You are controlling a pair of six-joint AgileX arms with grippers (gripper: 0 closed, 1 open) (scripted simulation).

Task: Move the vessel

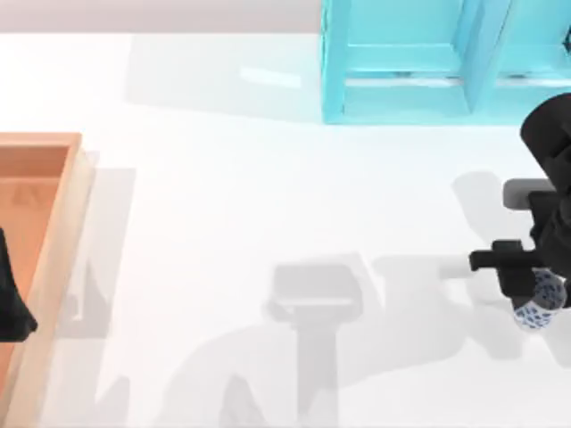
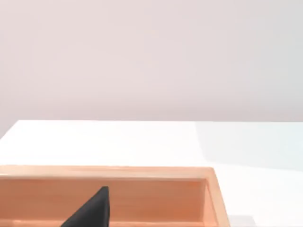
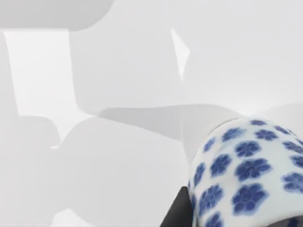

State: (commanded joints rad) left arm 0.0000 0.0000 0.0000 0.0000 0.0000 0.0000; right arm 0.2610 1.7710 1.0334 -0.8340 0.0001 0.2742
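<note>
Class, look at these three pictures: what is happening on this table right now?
The right gripper is at the cup, a small white one with blue flowers, near the table's right edge. The left gripper sits parked over the wooden tray on the left. A turquoise shelf stands at the back.

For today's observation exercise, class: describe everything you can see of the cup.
The cup is small, round and white, looks like glazed ceramic, and is covered with dark blue flower prints. It sits near the table's right edge, in front of the turquoise shelf, partly under the right gripper. In the right wrist view a dark finger lies against its side. Whether it rests on the table or is lifted cannot be told.
</note>
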